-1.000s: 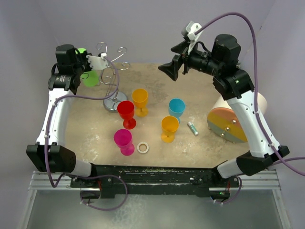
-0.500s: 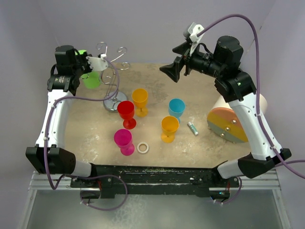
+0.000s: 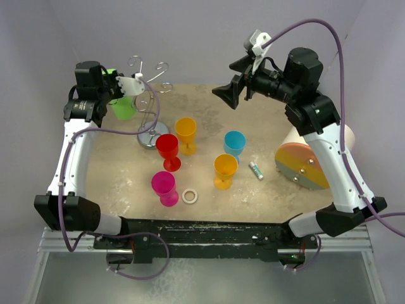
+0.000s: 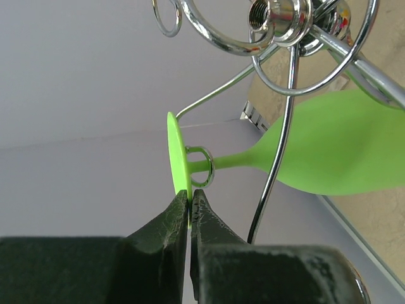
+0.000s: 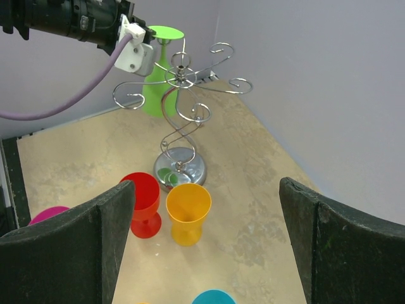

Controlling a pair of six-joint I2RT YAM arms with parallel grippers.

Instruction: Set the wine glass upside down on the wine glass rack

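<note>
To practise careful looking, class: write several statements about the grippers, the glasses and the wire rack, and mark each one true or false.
1. The left gripper is shut on the foot of the green glass. True.
2. The green glass is held with its bowl opening upward. False: its foot is on top and the bowl hangs below, beside the rack.
3. The right gripper holds the blue glass. False: it is open and empty, and the blue glass stands on the table.
4. A red glass stands upright near the rack's round base. True.

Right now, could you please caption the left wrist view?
Left gripper pinching the green wine glass by its foot at the wire rack.
</note>
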